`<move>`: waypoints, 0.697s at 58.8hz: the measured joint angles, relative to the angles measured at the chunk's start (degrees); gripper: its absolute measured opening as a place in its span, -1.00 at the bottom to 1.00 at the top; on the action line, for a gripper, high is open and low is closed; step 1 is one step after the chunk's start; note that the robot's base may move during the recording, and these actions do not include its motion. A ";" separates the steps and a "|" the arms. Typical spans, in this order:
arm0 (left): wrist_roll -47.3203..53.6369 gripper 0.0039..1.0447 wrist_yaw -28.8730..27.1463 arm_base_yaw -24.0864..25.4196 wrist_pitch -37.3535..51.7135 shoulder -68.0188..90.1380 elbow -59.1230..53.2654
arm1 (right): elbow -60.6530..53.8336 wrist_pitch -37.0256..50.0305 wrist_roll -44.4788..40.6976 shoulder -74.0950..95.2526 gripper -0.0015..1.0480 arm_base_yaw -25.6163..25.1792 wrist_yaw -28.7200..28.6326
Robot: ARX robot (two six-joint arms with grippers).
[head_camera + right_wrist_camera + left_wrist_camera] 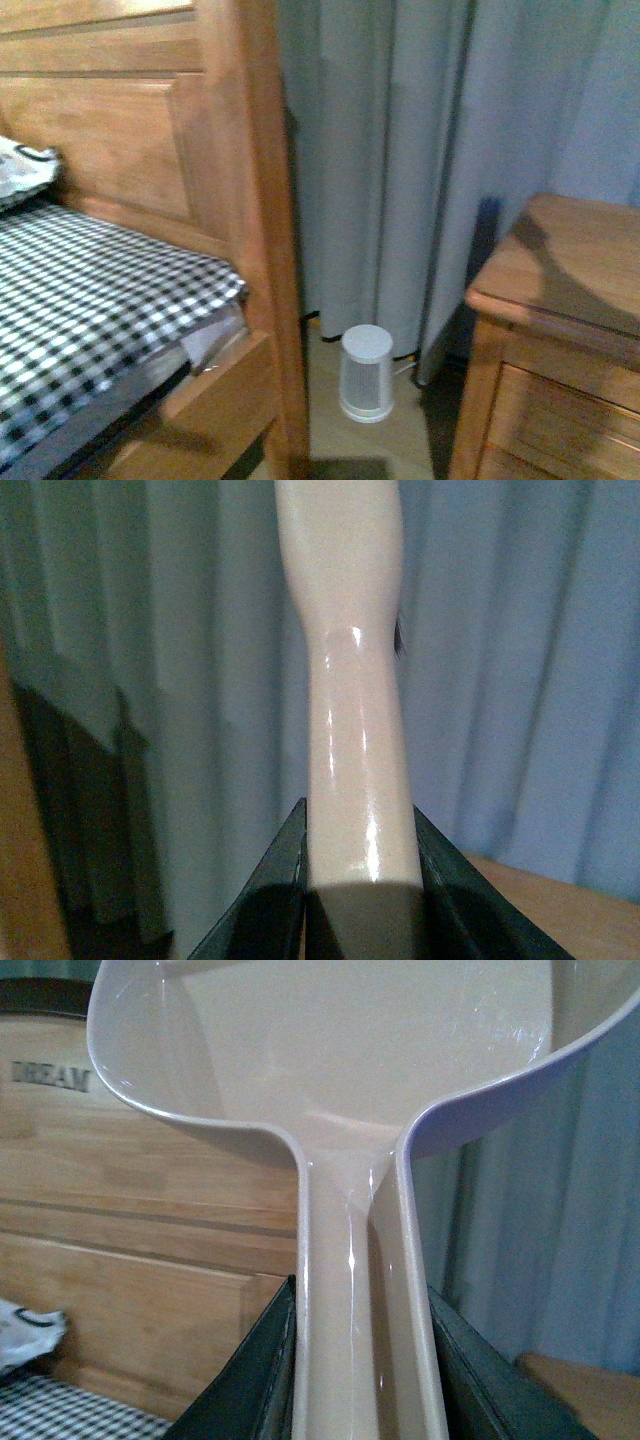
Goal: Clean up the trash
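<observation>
In the left wrist view my left gripper is shut on the handle of the pale pink dustpan, whose scoop is raised in front of the wooden headboard. In the right wrist view my right gripper is shut on the pale pink handle of the brush, held upright before the blue curtain; a few dark bristles show beside the handle. The crumpled white paper ball is out of view. Neither gripper shows in the front view.
The front view shows a wooden bed with a black-and-white checked sheet, a printed white pillow at the far left, a small white bin on the floor by the curtain, and a wooden nightstand at right.
</observation>
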 joint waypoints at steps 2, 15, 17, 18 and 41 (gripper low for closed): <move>0.02 -0.46 0.07 0.00 0.00 0.00 0.00 | 0.00 0.00 -0.02 0.00 -0.59 -0.02 -0.11; 0.00 -0.46 -0.02 0.00 0.00 0.02 0.00 | -0.02 0.00 -0.02 0.00 -0.59 -0.02 -0.09; 0.00 -0.46 0.02 0.00 0.00 0.04 0.00 | 0.00 0.02 -0.02 -0.09 -0.59 -0.02 -0.02; 0.02 -0.46 0.13 0.00 0.00 0.07 0.00 | -0.02 0.02 -0.02 -0.13 -0.59 -0.02 0.00; -0.02 -0.46 0.15 0.04 0.00 0.00 -0.11 | -0.07 0.02 -0.02 -0.02 -0.59 -0.02 -0.13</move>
